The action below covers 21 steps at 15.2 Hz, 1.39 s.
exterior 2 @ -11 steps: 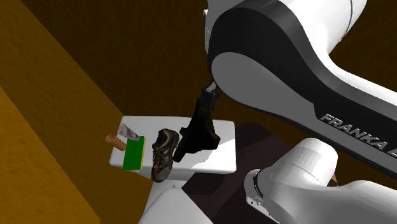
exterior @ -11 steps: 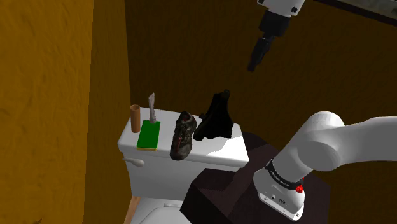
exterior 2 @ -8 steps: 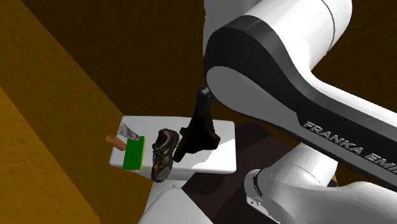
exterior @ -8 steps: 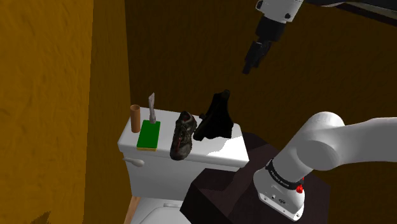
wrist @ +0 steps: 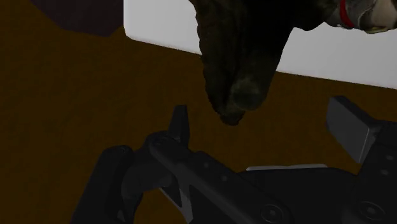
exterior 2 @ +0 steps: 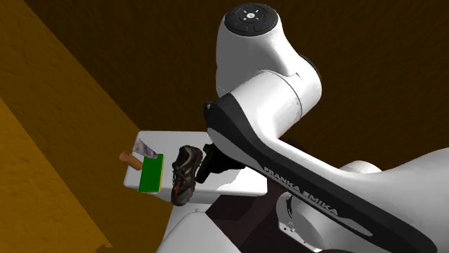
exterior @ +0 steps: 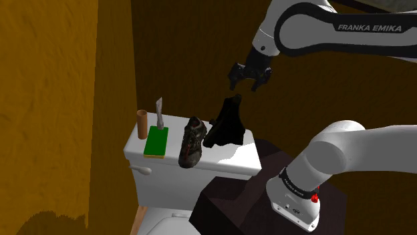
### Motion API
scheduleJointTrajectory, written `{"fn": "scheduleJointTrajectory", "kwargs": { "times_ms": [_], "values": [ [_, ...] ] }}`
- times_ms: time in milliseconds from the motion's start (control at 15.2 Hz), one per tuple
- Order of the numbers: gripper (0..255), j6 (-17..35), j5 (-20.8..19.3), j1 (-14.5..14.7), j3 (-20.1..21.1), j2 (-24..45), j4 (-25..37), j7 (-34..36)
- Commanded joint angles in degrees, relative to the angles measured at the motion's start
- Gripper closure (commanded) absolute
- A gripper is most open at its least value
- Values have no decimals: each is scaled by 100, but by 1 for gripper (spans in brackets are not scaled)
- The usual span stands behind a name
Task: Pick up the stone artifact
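Observation:
The stone artifact (exterior: 226, 123) is a dark, rough, upright lump on the white toilet tank lid (exterior: 234, 159). It stands at the end of the lid toward the shoulder view's right, beside a brown shoe (exterior: 192, 141). My gripper (exterior: 245, 85) hangs open just above the artifact's top, slightly toward the shoulder view's right, and does not touch it. In the wrist view the artifact's dark tip (wrist: 238, 95) lies ahead of the gripper (wrist: 264, 124), between the lines of the two spread fingers. In the second exterior view my arm covers most of the artifact (exterior 2: 209, 162).
A green pad (exterior: 157, 141), a grey shard (exterior: 160, 112) and a brown cylinder (exterior: 142, 124) share the lid's far end. An orange wall (exterior: 53, 100) stands close at the shoulder view's left. The toilet seat (exterior: 157, 220) and my dark stand (exterior: 234, 200) lie below.
The arm has swung down and toward the shoulder view's left. The gripper has dropped from high above to just over the artifact's top. Nothing on the lid moved.

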Motion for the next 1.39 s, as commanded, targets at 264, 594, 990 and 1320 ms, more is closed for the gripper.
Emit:
{"fn": "scheduleJointTrajectory", "kwargs": {
  "times_ms": [264, 594, 990, 1320],
  "values": [
    [0, 795, 158, -206, 308, 208, -444, 683],
    [0, 1114, 199, -191, 368, 307, -665, 697],
    [255, 1107, 195, -195, 364, 309, -656, 694],
    [255, 1023, 187, -195, 350, 276, -605, 693]
  ]
}}
